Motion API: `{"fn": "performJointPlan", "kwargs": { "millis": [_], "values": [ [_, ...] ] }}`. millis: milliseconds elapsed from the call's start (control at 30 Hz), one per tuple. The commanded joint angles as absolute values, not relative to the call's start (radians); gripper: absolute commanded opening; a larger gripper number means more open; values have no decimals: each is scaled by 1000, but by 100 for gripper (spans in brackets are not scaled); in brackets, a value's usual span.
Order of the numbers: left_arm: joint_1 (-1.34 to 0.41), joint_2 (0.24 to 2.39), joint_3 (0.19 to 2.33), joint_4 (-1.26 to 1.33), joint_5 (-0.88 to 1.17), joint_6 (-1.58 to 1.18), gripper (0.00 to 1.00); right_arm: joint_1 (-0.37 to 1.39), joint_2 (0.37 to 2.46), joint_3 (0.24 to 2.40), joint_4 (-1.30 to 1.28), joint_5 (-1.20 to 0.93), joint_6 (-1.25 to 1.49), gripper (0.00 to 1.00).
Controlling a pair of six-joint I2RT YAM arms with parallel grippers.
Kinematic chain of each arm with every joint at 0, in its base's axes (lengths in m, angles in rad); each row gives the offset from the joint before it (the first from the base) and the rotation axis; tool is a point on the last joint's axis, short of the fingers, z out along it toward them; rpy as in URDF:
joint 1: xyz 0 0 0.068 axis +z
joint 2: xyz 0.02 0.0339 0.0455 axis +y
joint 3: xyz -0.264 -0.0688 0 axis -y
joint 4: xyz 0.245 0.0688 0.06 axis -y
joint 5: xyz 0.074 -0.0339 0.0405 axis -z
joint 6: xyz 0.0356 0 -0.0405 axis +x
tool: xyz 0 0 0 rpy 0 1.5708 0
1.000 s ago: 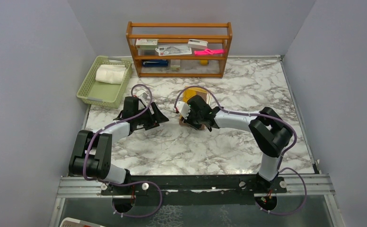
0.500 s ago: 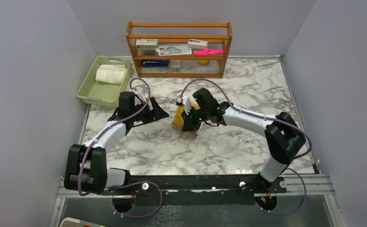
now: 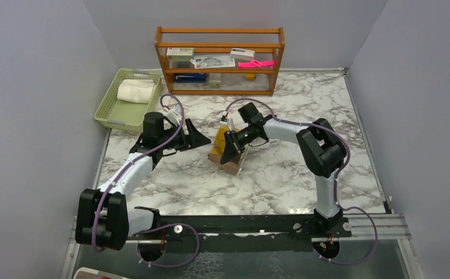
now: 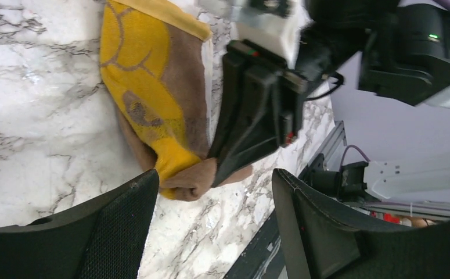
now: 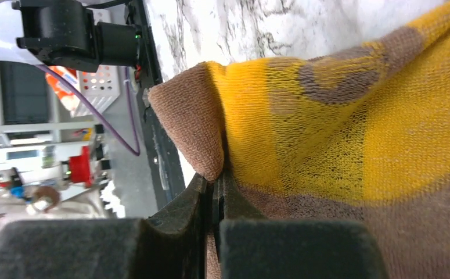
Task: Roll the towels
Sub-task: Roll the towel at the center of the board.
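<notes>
Marble table (image 3: 280,174). Pinches brown-yellow towel (image 4: 147,75) mid-table with right gripper (image 5: 215,189), jaws clenched on a fold. Holds left gripper (image 3: 202,139) spread, empty, just beside it. Cream towel (image 3: 135,91) rolled in basket (image 3: 109,120).

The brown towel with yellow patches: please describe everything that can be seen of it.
The brown terry-cloth towel with mustard-yellow patches lies bunched and folded over, not yet rolled, near the middle of the white marble table. Its looped weave looks soft, and thin brown lines and a brown spot cross the yellow. The right gripper is shut on a fold at one brown edge. The rest of the towel rests on the table.
</notes>
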State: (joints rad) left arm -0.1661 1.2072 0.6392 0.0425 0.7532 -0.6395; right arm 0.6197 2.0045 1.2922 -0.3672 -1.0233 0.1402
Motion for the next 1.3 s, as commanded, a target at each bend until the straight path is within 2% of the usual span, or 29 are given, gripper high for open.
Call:
{"fn": "performJointPlan", "kwargs": {
  "millis": [0, 267, 600, 867, 1100, 1167, 1267],
  "values": [
    [-181, 1190, 623, 107, 841, -672, 74, 594, 2088, 1343, -365, -1188, 262, 1],
    [-266, 1228, 591, 212, 854, -734, 75, 547, 2248, 1385, -377, -1159, 338, 1],
    [-410, 1341, 581, 298, 753, -764, 75, 543, 2273, 1322, -276, -1195, 384, 1],
    [-423, 1467, 608, 326, 690, -754, 74, 529, 2317, 1306, -250, -1195, 437, 1],
    [-422, 1599, 593, 451, 570, -779, 74, 529, 2308, 1309, -285, -1178, 423, 1],
    [-421, 1617, 595, 461, 534, -787, 74, 528, 2294, 1303, -285, -1172, 418, 4],
    [-421, 1624, 580, 462, 486, -793, 73, 524, 2258, 1296, -308, -1106, 400, 19]
  ]
}}
